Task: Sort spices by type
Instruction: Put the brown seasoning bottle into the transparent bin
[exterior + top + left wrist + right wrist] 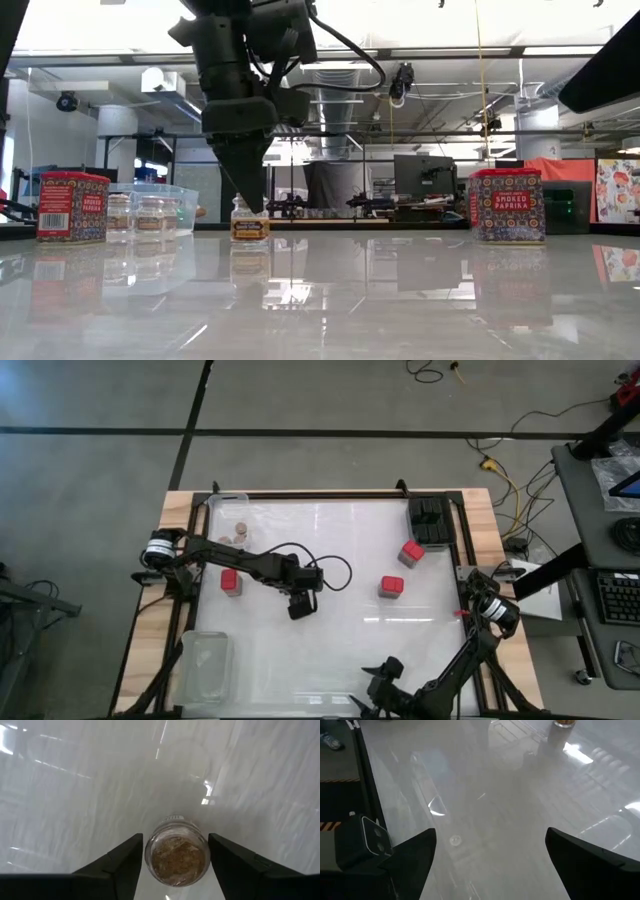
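two arms work a glossy white table in a bright workshop. the left gripper points straight down mid-table, fingers closely flanking a round jar, grip uncertain. the right gripper gapes wide at the near edge.

In the high view the left gripper hides the round jar beneath it; the jars in the clear tray, upper left, are too small to count; the right gripper is partly cut off at the bottom edge.
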`<state>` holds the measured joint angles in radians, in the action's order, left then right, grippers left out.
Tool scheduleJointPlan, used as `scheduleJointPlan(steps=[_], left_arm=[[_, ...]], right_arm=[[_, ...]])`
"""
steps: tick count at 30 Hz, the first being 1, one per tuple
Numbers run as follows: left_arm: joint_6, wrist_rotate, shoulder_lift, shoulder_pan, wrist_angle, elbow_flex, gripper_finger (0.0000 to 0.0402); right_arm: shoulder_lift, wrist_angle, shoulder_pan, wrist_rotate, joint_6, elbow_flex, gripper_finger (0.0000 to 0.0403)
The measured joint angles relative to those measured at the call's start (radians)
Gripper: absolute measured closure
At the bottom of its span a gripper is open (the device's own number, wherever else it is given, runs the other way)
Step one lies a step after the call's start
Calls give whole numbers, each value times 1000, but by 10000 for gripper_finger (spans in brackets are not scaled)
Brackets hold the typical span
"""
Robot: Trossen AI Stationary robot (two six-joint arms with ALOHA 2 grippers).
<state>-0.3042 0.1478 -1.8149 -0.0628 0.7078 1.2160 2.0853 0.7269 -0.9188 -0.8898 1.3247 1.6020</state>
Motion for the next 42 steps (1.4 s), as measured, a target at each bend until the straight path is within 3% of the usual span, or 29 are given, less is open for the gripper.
scheduleJointPlan(steps=[19,28,36,42], left_arm=[[-16,-31,0,1,26,1,190],[36,-63,1,1,18,1,244],[79,-65,1,1,-3,1,225],[160,-111,31,39,170,33,242]], right_arm=[[0,0,0,26,-17,0,39],[0,0,0,29,-17,0,39],[0,0,0,36,-20,0,39],[0,-1,0,74,-29,0,39]])
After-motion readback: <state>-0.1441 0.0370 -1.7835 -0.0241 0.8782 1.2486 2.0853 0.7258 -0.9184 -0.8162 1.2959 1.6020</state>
